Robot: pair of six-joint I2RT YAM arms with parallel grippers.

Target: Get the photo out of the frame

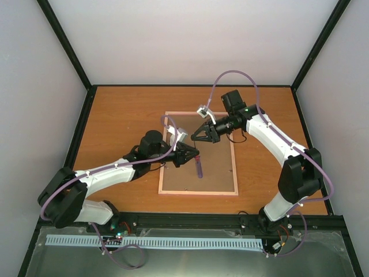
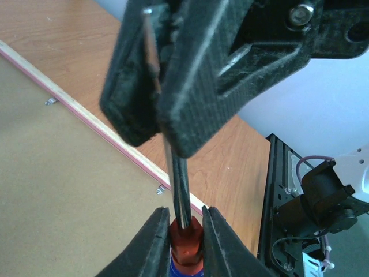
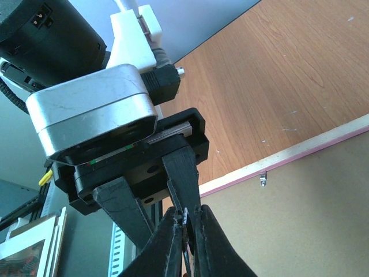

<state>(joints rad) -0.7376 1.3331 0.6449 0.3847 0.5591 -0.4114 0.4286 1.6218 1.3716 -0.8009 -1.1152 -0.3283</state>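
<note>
1. Pale-blue slotted strip [image 1: 150, 242] runs along the near edge, by both arm bases.
2. The frame [image 1: 222, 170] lies back-up in the middle of the wooden table [image 1: 115, 115]. Its brown hardboard shows inside a thin pink border, and small metal clips [image 2: 160, 189] sit along its edge. The photo is hidden beneath the board.
3. Over the frame's left half, the left gripper [image 1: 196, 156] is clenched on the red collar of a screwdriver [image 1: 199, 168], a finger [image 2: 153, 245] pressed on each side. The handle points toward the near side.
4. Just beyond, the right gripper [image 1: 194, 137] is pinched tight on the far end of the thin shaft, so both arms hold the tool. Its black fingers block the top of the left wrist view. A silver camera housing [image 3: 92, 109] fills much of the right wrist view.
5. Farthest, orange wood meets pale walls [image 1: 190, 40].
</note>
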